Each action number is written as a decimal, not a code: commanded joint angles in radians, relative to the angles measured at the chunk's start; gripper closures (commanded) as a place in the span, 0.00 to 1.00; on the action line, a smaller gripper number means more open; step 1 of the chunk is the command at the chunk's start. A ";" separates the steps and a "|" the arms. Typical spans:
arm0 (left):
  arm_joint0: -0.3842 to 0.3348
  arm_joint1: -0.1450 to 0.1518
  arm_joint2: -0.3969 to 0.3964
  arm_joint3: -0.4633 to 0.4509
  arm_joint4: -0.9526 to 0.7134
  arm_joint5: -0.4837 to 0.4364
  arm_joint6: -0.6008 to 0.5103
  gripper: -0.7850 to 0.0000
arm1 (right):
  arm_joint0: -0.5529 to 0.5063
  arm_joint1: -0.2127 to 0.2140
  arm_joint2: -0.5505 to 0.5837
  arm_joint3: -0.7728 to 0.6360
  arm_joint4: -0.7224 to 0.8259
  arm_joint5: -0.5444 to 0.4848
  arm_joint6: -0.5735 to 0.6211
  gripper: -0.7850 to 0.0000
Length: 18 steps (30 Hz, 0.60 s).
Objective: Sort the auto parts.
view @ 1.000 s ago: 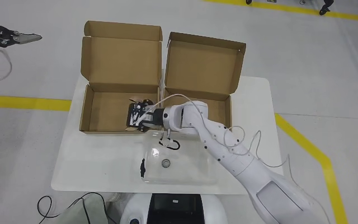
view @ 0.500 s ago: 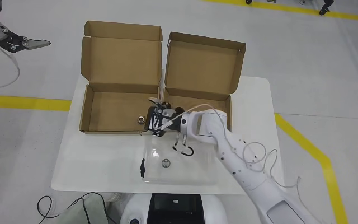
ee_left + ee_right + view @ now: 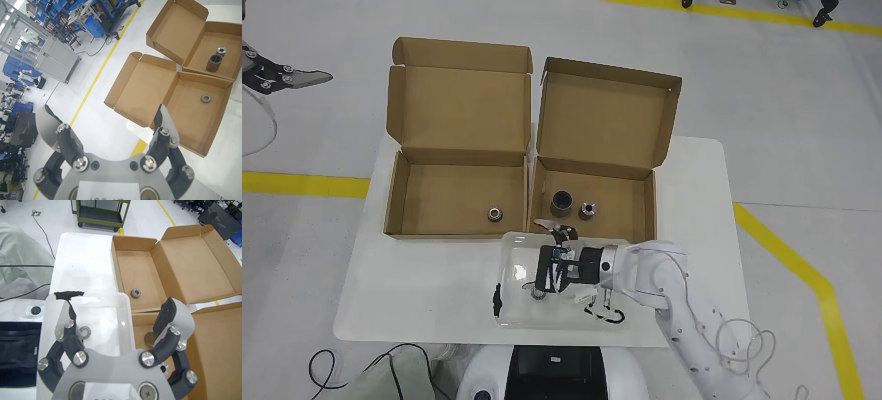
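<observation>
Sorting looks well along, by our reading. 3 parts already sit in the 2 open cardboard boxes at the far side of the counter [image 3: 422, 290]. The left box [image 3: 442, 195] holds 1 boxed bearing [image 3: 493, 213]. The right box [image 3: 627, 205] holds a dark sleeve [image 3: 562, 203] with a small bushing [image 3: 587, 208] just beside it. The only part we see left to sort is 1 loose bearing [image 3: 85, 332], a roller type like the boxed one. It lies flat on the floor of the clear tray [image 3: 517, 262] at the near edge of the counter.

The right hand [image 3: 119, 302] hangs over that tray, spread wide and holding nothing, with the loose bearing just below it. The left hand [image 3: 104, 113] is well apart from the work, out over the floor past the counter's left side, and it is also spread and empty.

We judge that 1 more pick remains: close on the loose bearing, lift it clear of the tray wall and set it in the left box, where its match lies. The bearing is small, low and smooth-sided, so we would expect it to slip or roll if the squeeze lands off centre.
</observation>
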 commanded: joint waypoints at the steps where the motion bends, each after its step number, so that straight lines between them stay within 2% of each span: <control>1: 0.000 0.000 0.000 0.000 0.000 0.000 0.000 0.00 | -0.017 0.008 0.008 -0.010 -0.009 -0.031 -0.012 0.00; 18: 0.000 0.000 0.000 0.000 0.000 0.000 0.000 0.00 | -0.022 0.011 0.010 -0.012 -0.012 -0.037 -0.013 0.00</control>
